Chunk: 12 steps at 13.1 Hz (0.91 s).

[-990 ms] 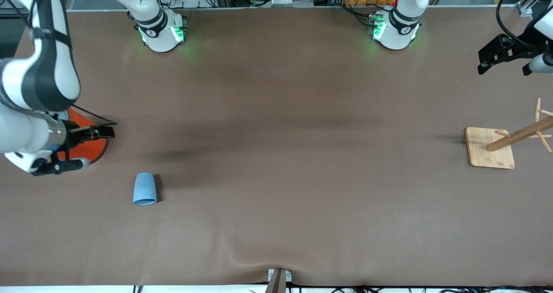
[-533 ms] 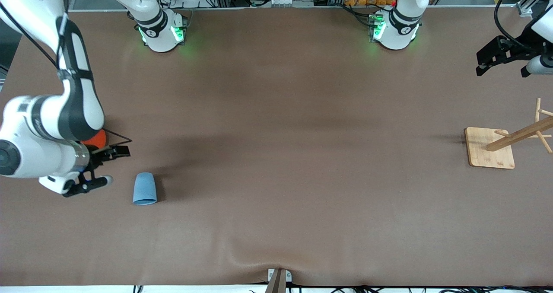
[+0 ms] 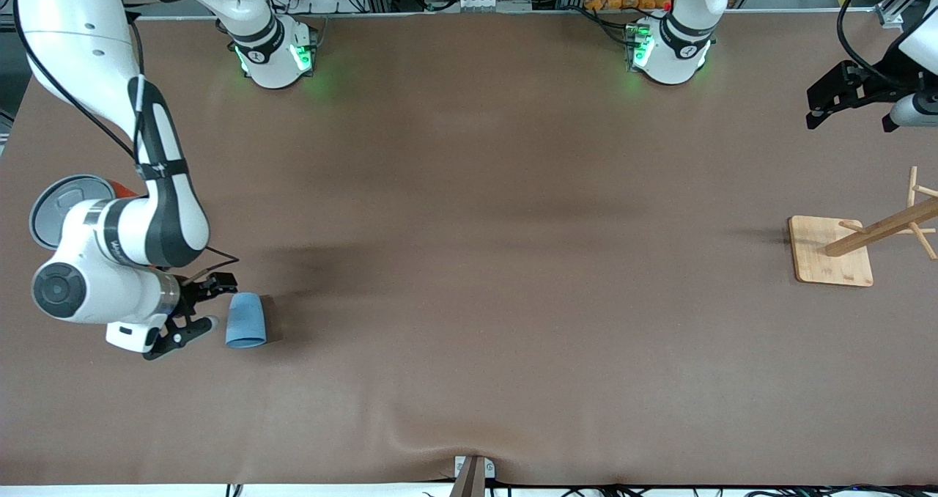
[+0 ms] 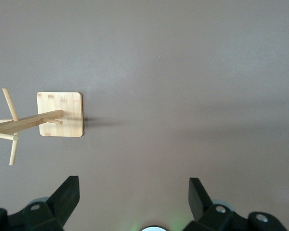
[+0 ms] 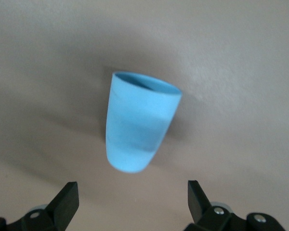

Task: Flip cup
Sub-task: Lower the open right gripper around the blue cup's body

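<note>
Cup [image 3: 245,320] lies on its side on the brown bench [image 3: 469,262], toward the right arm's end, its wider rim turned toward the front camera and its narrow base pointing away. Right end effector [image 3: 205,306] is still coming down toward the cup, fingers spread apart and holding nothing — the right wrist view shows the cup [image 5: 139,120] ahead of the two dark fingertips [image 5: 65,199], not yet between them. An orange can with a grey top [image 3: 66,204] stands partly hidden by the right arm. Left end effector [image 3: 850,101] waits in the air at the left arm's end, fingers apart — over the bench near the wooden rack [image 3: 865,237], which its wrist view also shows [image 4: 38,120].
</note>
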Each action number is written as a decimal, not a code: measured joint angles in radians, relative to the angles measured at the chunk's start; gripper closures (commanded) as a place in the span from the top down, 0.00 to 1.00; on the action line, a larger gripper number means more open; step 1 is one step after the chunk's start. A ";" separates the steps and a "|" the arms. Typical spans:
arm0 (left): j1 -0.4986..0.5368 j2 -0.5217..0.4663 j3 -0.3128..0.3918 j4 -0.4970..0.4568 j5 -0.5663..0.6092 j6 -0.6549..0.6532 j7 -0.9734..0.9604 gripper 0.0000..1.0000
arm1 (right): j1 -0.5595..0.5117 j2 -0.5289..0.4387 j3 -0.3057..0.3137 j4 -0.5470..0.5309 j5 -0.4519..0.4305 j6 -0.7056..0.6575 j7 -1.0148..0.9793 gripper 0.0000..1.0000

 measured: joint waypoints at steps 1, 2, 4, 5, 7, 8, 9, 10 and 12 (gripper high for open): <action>0.000 0.001 -0.001 0.000 0.000 0.000 0.000 1.00 | 0.004 0.008 0.000 0.000 0.000 0.018 0.000 1.00; 0.000 0.001 -0.002 0.000 0.000 0.000 0.000 1.00 | 0.005 0.014 0.000 -0.002 0.000 0.038 -0.001 1.00; 0.000 0.001 -0.003 0.000 0.000 0.000 0.000 1.00 | 0.000 0.016 -0.003 -0.029 0.011 0.102 -0.002 1.00; 0.000 0.001 -0.003 0.000 0.000 0.000 0.000 1.00 | -0.003 0.017 -0.004 -0.047 0.024 0.143 -0.004 1.00; 0.000 0.001 -0.003 0.000 0.000 0.000 0.000 1.00 | -0.007 0.017 -0.004 -0.077 0.044 0.205 -0.010 1.00; 0.000 0.001 -0.003 0.000 0.000 0.000 0.000 1.00 | -0.007 0.017 -0.004 -0.091 0.049 0.230 -0.010 1.00; 0.000 0.001 -0.003 0.000 0.000 0.000 0.000 1.00 | -0.007 0.017 -0.004 -0.109 0.056 0.265 -0.010 1.00; 0.000 0.001 -0.003 0.000 0.000 0.000 0.000 1.00 | -0.007 0.017 -0.004 -0.130 0.064 0.301 -0.010 1.00; 0.000 0.001 -0.003 0.000 0.000 0.000 0.000 1.00 | -0.007 0.017 -0.004 -0.167 0.069 0.359 -0.010 1.00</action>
